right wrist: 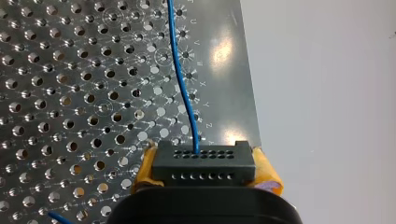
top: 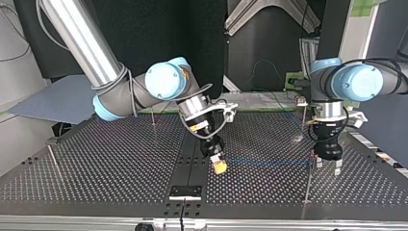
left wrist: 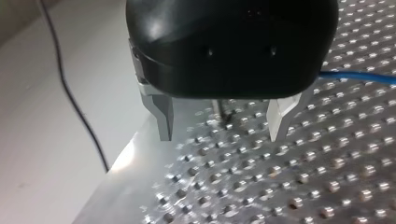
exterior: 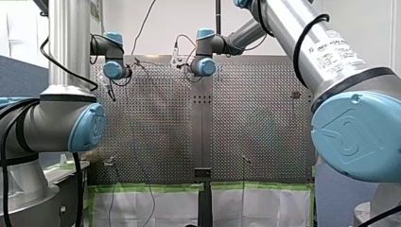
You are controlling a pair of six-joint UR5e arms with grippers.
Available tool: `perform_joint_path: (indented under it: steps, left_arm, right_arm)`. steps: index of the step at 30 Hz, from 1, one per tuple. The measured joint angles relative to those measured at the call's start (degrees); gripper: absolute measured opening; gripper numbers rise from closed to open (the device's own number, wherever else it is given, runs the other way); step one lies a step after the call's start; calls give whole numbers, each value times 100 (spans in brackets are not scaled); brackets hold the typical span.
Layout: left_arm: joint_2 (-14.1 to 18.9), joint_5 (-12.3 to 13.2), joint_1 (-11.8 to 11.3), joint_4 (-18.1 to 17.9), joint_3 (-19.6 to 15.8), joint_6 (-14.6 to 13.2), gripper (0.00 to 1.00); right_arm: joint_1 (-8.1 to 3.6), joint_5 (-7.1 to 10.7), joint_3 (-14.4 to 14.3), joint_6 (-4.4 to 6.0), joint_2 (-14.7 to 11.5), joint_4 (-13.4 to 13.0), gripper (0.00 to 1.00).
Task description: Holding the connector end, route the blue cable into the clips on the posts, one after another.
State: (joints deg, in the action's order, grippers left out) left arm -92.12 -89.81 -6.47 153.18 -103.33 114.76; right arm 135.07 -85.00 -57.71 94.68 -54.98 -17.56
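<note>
The blue cable (top: 269,161) runs low over the perforated table (top: 120,159), from my right gripper (top: 219,165) toward my left gripper (top: 328,167). In the right wrist view the yellow pads (right wrist: 144,170) are shut on a black connector (right wrist: 204,163), and the blue cable (right wrist: 180,70) leads away ahead of it. My left gripper (left wrist: 222,128) hangs open just above the table, its metal fingers (left wrist: 163,116) on either side of a thin post (left wrist: 218,108). The blue cable (left wrist: 359,77) passes beside that gripper, outside its fingers.
Thin posts stand at the top view's front right (top: 306,185), back right (top: 304,113), back middle (top: 153,115) and far left (top: 52,154). A black plate (top: 185,191) sits at the front centre. The table's edge and a loose black wire (left wrist: 70,93) lie beside my left gripper.
</note>
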Motion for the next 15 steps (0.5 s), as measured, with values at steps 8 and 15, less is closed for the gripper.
perform_joint_path:
  steps: [8, 15]
  left_arm:
    - [388, -46, 103, 539, -347, -186, 100]
    - [629, -26, 145, 881, -571, -90, 100]
  right_arm:
    - [12, 0, 0, -4, 0, 33, 0]
    - [19, 0, 0, -17, 0, 65, 0]
